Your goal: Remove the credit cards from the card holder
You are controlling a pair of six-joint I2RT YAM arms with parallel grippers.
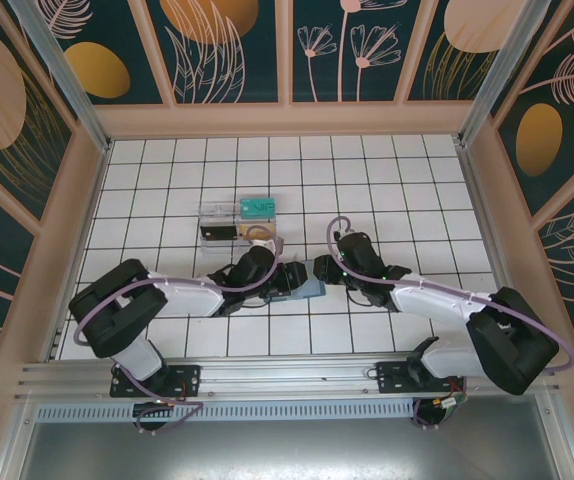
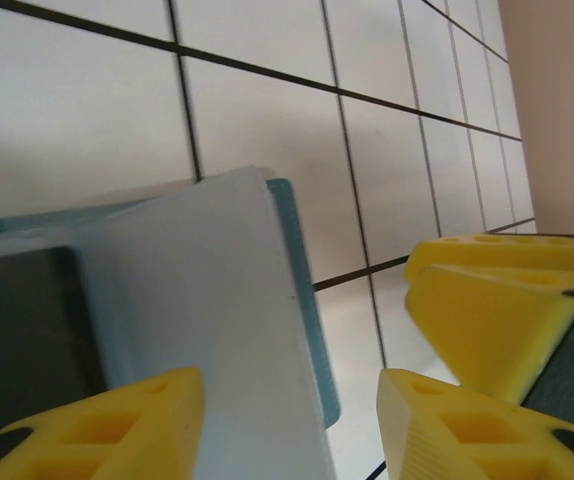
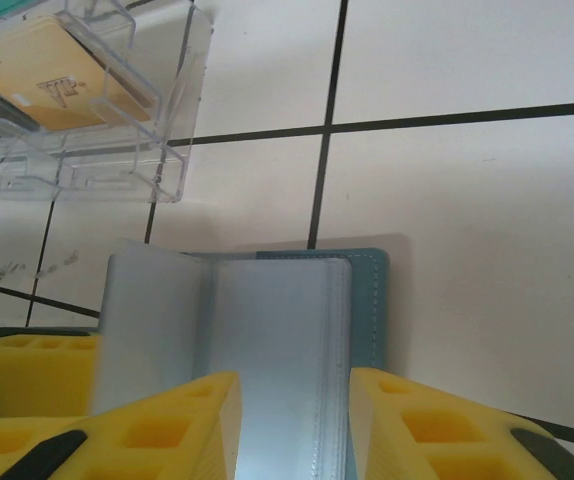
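I am seeing the left gripper (image 2: 289, 390) and right gripper (image 3: 295, 385) both partly open, straddling the open card holder (image 3: 277, 320); a dark shape (image 2: 17, 330), perhaps a last card, is sitting in one sleeve. Farther off, the orange-tan card (image 3: 37, 70) and teal card (image 1: 257, 207) are already lying in the clear box (image 3: 157, 150).
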